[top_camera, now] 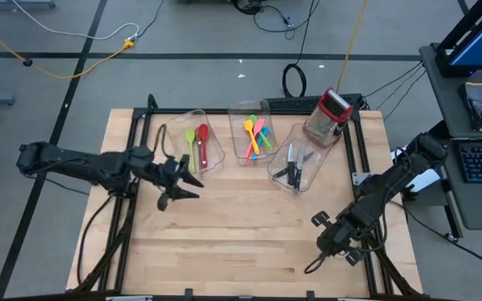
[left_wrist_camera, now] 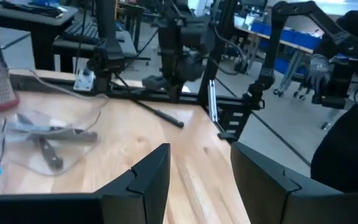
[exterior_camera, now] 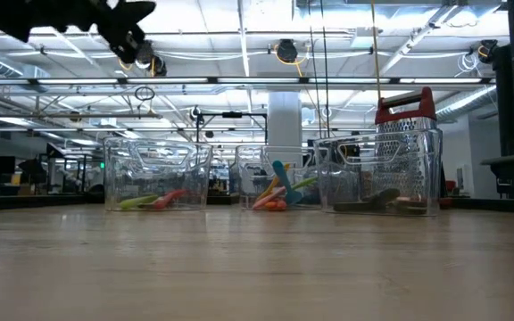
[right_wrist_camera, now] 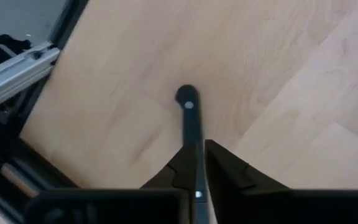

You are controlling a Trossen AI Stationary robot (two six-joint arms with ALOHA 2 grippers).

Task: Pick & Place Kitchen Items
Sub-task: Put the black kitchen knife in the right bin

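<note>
Black-handled utensil (right_wrist_camera: pixel 191 134) lying on the tabletop below the narrow jaws of the right gripper (right_wrist_camera: pixel 194 163), rounded handle end with a small rivet pointing out; blade end not visible. Right gripper (top_camera: pixel 335 238) low over the near right corner of the tabletop (top_camera: pixel 241 242), beside the metal frame rail (right_wrist_camera: pixel 17 71). Black-handled knives (top_camera: pixel 293 167) in the right clear bin (top_camera: pixel 298 159); orange, pink, green and blue spoons (top_camera: pixel 258 135) in the middle bin (top_camera: pixel 249 132); green and red spoons (top_camera: pixel 197 144) in the left bin (top_camera: pixel 199 142). Red-topped grater (top_camera: pixel 329 117) at the far right, just beside the knife bin. Left gripper (top_camera: pixel 174 180) raised above the left half of the tabletop, jaws partly apart, holding nothing.
</note>
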